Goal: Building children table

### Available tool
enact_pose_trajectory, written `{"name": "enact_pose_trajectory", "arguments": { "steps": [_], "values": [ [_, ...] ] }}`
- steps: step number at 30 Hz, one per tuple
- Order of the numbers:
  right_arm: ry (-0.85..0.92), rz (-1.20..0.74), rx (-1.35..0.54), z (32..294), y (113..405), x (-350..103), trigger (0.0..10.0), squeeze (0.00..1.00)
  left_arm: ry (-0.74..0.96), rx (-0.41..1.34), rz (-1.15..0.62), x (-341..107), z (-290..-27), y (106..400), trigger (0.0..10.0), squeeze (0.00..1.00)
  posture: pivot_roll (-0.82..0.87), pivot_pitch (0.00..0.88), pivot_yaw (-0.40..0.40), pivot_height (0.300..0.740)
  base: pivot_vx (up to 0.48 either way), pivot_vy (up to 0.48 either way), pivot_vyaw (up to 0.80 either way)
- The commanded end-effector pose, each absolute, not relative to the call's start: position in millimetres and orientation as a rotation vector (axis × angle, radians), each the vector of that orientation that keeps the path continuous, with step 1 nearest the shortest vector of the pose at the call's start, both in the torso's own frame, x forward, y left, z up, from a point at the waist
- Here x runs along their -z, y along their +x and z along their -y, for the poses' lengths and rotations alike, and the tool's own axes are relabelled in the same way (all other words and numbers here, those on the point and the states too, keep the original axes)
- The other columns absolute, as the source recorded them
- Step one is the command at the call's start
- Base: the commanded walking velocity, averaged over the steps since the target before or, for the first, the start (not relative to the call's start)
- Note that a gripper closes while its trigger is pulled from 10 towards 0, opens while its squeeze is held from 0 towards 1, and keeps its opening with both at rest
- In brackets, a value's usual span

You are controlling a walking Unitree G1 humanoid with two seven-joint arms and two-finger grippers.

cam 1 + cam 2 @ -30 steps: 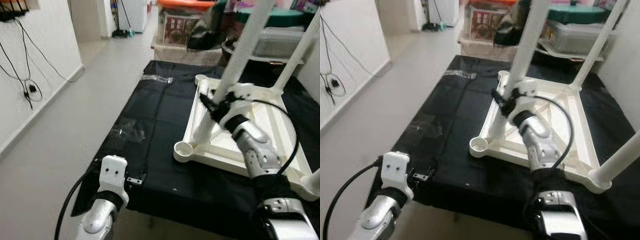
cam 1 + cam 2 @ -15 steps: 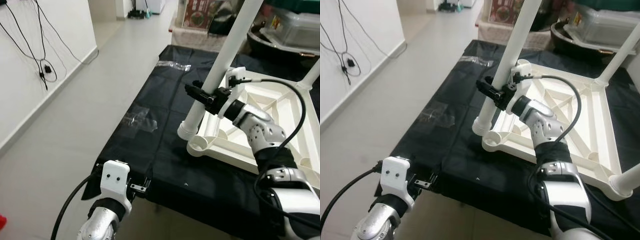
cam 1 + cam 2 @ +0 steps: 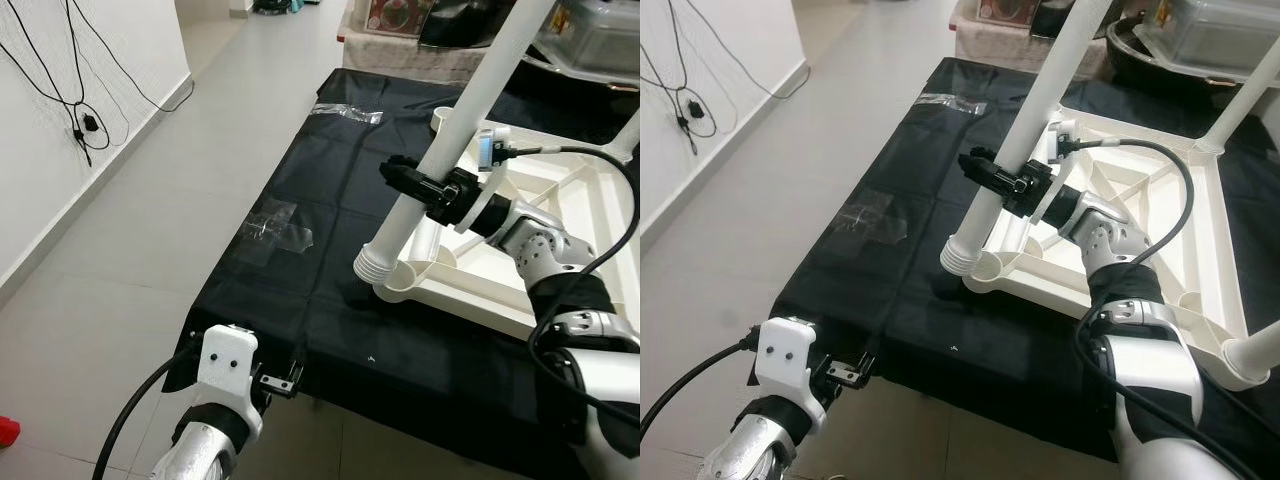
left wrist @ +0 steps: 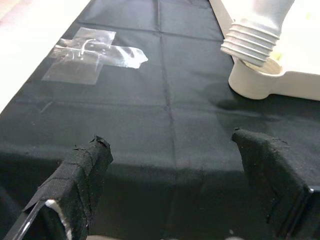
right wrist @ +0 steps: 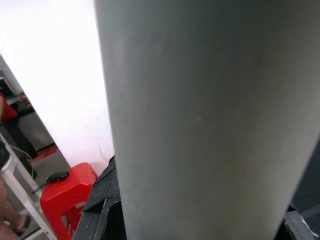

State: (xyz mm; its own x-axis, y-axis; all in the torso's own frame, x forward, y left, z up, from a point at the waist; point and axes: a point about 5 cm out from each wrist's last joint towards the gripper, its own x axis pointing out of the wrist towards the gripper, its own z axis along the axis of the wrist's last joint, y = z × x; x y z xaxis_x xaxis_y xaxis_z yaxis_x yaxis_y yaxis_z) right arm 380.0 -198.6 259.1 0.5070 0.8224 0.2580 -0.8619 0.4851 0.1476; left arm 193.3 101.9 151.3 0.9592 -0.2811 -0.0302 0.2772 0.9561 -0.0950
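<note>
One white leg [image 3: 440,180] hangs tilted in the right gripper [image 3: 420,185], its fingers clamped around the shaft, the threaded end just above the corner socket [image 3: 405,285] of the upturned tabletop [image 3: 560,200]. That tabletop lies underside-up on a black cloth [image 3: 300,200], its open socket nearest the cloth's front edge, apparently so legs can be screwed in from above. Other legs already stand at the right-hand corners, so the job looks well advanced; this one must be brought upright and centred before turning.

From the right eye, the same leg [image 3: 1025,130] slants across the frame, its ribbed end beside the socket [image 3: 985,268] rather than in it.

From the left wrist, the left gripper [image 4: 175,165] hovers low over the cloth's front edge with fingers spread and empty, looking toward the threaded end [image 4: 252,37] poised over the socket [image 4: 255,80]; tape [image 4: 92,52] sticks to the cloth nearby.

From the right wrist, the leg's shaft [image 5: 200,110] looms close between the fingers, a red stool [image 5: 65,197] beyond.
</note>
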Motion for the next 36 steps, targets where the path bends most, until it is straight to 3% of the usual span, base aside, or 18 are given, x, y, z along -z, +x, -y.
{"name": "enact_pose_trajectory", "arguments": {
  "steps": [1, 12, 36],
  "values": [
    [0.217, 0.120, -1.046, 200.3, 379.1, -253.3, 10.0, 0.00, -0.082, 0.295, -0.061, -150.5, -100.9, 189.5, 10.0, 0.00, 0.14, 0.185, -0.054, 0.740, 0.000, 0.000, 0.00],
    [0.156, 0.119, -1.183, 203.2, 373.2, -257.3, 10.0, 0.00, -0.077, 0.295, -0.067, -152.3, -100.1, 190.9, 10.0, 0.00, 0.13, 0.191, -0.052, 0.740, 0.000, 0.000, 0.00],
    [-0.039, 0.107, -1.159, 202.1, 377.4, -259.3, 10.0, 0.00, -0.075, 0.288, -0.068, -153.6, -99.9, 193.1, 10.0, 0.00, 0.12, 0.202, -0.053, 0.740, 0.000, 0.000, 0.00]
  ]
}}
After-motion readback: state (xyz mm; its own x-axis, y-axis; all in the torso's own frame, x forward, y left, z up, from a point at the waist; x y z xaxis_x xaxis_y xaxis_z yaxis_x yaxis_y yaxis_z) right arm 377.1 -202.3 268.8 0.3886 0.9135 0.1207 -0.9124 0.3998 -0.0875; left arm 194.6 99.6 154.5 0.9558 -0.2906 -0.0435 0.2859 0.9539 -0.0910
